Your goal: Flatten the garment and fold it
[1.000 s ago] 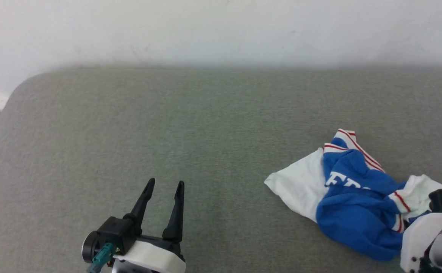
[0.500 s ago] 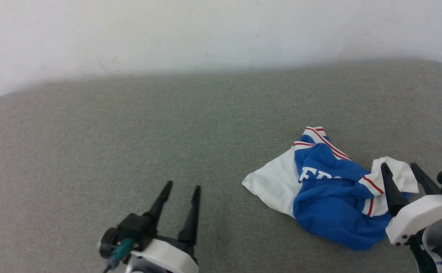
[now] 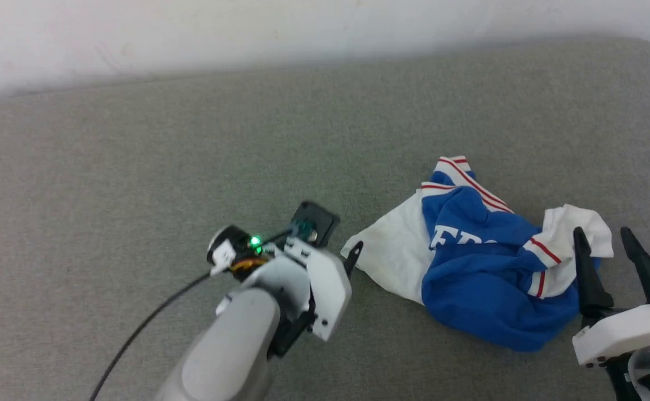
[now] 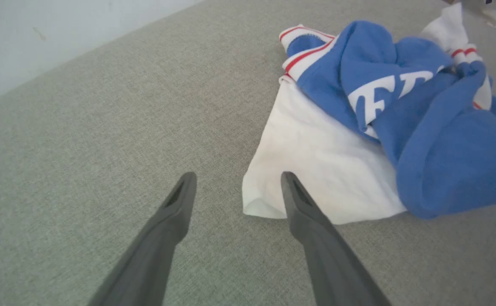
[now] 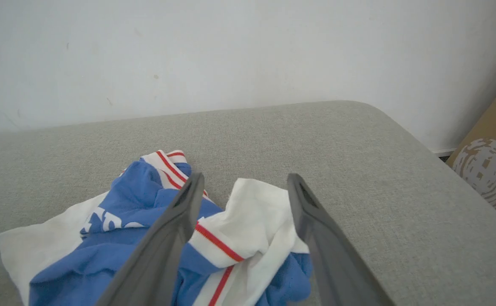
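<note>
Your shirt [image 3: 486,301], crumpled, right part of grey cushion [image 3: 135,167], your left gripper [image 4: 237,176] fingers apart, one tip at its white left corner, your right gripper [image 3: 602,233] fingers apart, by its right white sleeve.

Broad, flat padded surface [image 3: 135,167] covered in grey-green woven fabric, rounded at the far right corner. Lying directly on it, toward the right side, a royal-blue jersey T-shirt [image 3: 486,301] with white short sleeves and red-striped white trim, crumpled into a loose heap. One white sleeve [image 3: 391,256] spread flat on the fabric at the heap's left edge; the other white sleeve [image 3: 570,228] bunched on top at the right. Fragment of white lettering [image 3: 458,238] visible across the blue folds, partly hidden in creases.
</note>
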Controlling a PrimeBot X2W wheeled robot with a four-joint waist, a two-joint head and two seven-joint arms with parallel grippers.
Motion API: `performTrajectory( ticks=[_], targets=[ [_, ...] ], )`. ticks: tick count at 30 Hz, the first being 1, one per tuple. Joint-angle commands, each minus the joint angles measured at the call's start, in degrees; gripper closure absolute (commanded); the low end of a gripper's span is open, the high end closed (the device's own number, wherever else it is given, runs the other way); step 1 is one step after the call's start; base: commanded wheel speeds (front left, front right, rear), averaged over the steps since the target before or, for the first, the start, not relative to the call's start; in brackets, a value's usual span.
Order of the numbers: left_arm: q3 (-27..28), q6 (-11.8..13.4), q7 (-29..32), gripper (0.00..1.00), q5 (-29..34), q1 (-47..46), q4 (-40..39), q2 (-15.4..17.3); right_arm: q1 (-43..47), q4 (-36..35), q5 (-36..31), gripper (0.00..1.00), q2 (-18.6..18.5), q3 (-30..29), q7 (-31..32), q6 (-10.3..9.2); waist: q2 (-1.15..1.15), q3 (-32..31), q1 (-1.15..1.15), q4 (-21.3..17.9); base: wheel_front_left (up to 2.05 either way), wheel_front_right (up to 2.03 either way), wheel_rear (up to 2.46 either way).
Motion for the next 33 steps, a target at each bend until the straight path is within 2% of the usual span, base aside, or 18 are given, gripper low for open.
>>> performTrajectory(
  ticks=[1,5,12,13,14,16,19,27,33],
  targets=[
    [-0.40,-0.36,1.90,0.00,-0.31,-1.59,0.47,0.29,0.14,-0.09,-0.29,0.00,-0.03,-0.50,-0.59,-0.05,0.00,2.33,-0.01,-1.41,0.00,0.00,0.00],
    [-4.02,-0.38,11.37,0.00,-2.14,-6.13,2.38,1.45,-1.00,0.38,-0.63,0.00,0.30,-0.37,-1.67,-0.05,0.00,4.09,-0.01,-2.46,0.00,0.00,0.00],
    [-8.69,-0.40,20.52,0.00,-7.74,-8.83,5.68,3.52,-2.35,2.49,-1.26,0.00,0.90,-0.01,-3.60,-0.05,0.00,5.77,-0.01,-3.27,0.00,0.00,0.00],
    [-8.98,-0.40,21.11,0.25,-8.38,-8.68,5.87,3.81,-2.48,2.78,-1.40,0.00,0.95,-0.13,-3.83,-0.05,0.00,5.81,-0.01,-3.28,0.00,0.00,0.00],
    [-8.92,-0.40,21.06,1.00,-8.76,-8.56,5.84,4.10,-2.63,3.06,-1.51,0.00,1.00,-0.29,-4.04,-0.05,0.00,5.78,-0.01,-3.26,0.00,0.00,0.00],
    [-8.42,-0.18,19.93,1.00,-9.26,-8.00,5.61,4.60,-2.84,3.66,-1.76,0.00,1.07,-0.88,-4.33,-0.05,0.00,5.33,-0.01,-2.88,0.00,0.00,0.00],
    [-6.40,1.75,15.07,1.00,-9.50,-6.73,4.19,5.27,-2.91,4.40,-2.28,0.00,1.16,-1.59,-4.42,-0.05,0.00,4.02,-0.01,-1.82,0.00,0.00,0.00],
    [3.49,10.24,-0.63,1.00,-11.24,-0.90,-3.16,8.20,-1.40,5.24,-3.12,0.00,1.25,-1.64,-2.73,-0.05,0.00,-1.28,-0.01,3.42,0.00,0.00,0.00],
    [10.95,15.50,-5.10,1.00,-13.52,7.55,-10.01,12.47,-0.26,4.84,-3.35,0.00,1.27,-1.93,-1.24,-0.05,0.00,-3.27,-0.01,7.43,0.00,0.00,0.00]
  ],
)
